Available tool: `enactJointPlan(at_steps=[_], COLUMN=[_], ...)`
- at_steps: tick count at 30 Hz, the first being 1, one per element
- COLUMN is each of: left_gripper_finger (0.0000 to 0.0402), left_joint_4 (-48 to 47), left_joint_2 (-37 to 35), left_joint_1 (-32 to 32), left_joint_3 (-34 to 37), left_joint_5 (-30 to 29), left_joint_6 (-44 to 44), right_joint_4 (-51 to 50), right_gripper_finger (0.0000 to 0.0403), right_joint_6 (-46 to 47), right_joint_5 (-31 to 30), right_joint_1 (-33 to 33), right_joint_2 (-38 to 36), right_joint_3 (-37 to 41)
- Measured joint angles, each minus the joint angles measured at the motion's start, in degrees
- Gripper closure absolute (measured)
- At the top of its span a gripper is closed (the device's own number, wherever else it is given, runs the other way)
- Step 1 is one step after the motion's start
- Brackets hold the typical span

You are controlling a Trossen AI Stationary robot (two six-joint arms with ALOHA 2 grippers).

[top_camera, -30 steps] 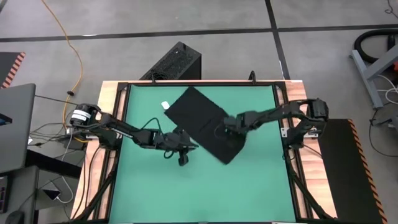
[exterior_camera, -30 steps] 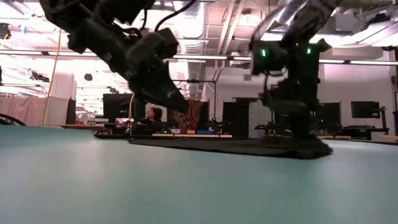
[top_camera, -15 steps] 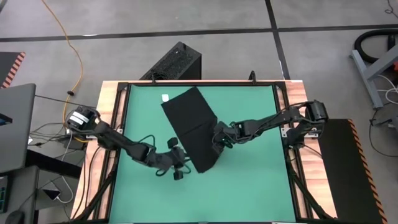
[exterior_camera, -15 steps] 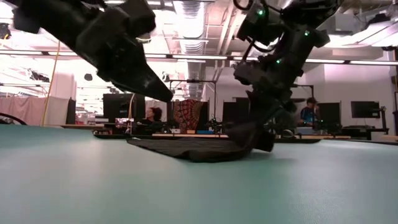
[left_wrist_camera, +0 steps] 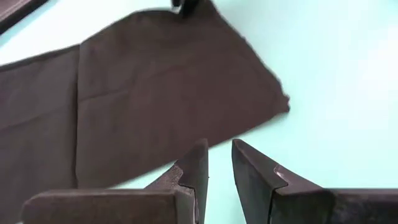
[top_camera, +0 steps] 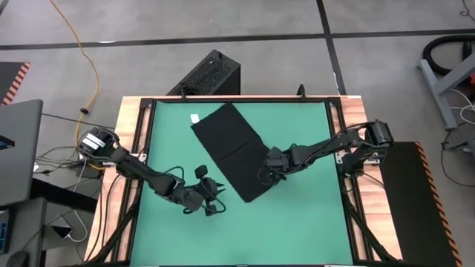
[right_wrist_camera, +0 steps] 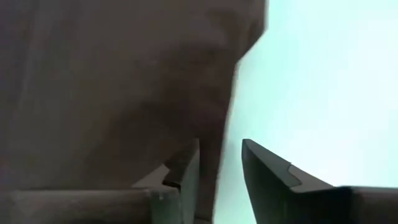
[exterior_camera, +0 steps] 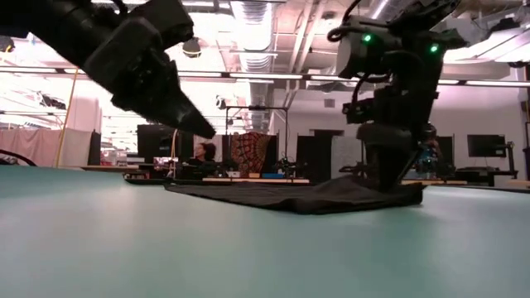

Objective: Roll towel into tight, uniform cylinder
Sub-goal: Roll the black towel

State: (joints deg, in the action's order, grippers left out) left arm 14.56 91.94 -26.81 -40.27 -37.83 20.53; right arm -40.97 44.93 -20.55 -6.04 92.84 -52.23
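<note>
Towel [top_camera: 234, 150] lies flat, folded but unrolled, mid-counter on green mat [top_camera: 297, 222] | right gripper [top_camera: 272, 172] at its edge, fingers slightly parted, holding nothing | left gripper [top_camera: 211, 200] nearby, fingers narrowly apart, empty | rolling not begun

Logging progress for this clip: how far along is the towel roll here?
Barely begun. Done: the towel lies on the mat, folded narrow, no roll visible. In hand: the right gripper is over the towel's near right edge, fingers apart, gripping nothing. The left gripper hangs above bare mat beside the towel, slightly open. Left: the whole rolling.
</note>
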Motion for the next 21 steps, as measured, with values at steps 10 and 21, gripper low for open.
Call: enactJointPlan(at_steps=[10, 21], left_gripper_finger=[0.0339, 0.0339], left_joint_4=[4.65, 17.52], left_joint_2=[0.04, 0.04], left_joint_1=[0.02, 1.41], left_joint_3=[2.82, 2.82], left_joint_5=[-3.04, -1.01], left_joint_6=[-0.3, -15.48], right_joint_4=[-9.77, -9.72], right_gripper_finger=[0.0237, 0.0237], right_joint_6=[-6.24, -49.45], right_joint_5=[-9.17, -6.21], right_joint_1=[-4.1, -13.63], right_joint_2=[-10.29, -10.23], right_joint_3=[0.02, 0.02])
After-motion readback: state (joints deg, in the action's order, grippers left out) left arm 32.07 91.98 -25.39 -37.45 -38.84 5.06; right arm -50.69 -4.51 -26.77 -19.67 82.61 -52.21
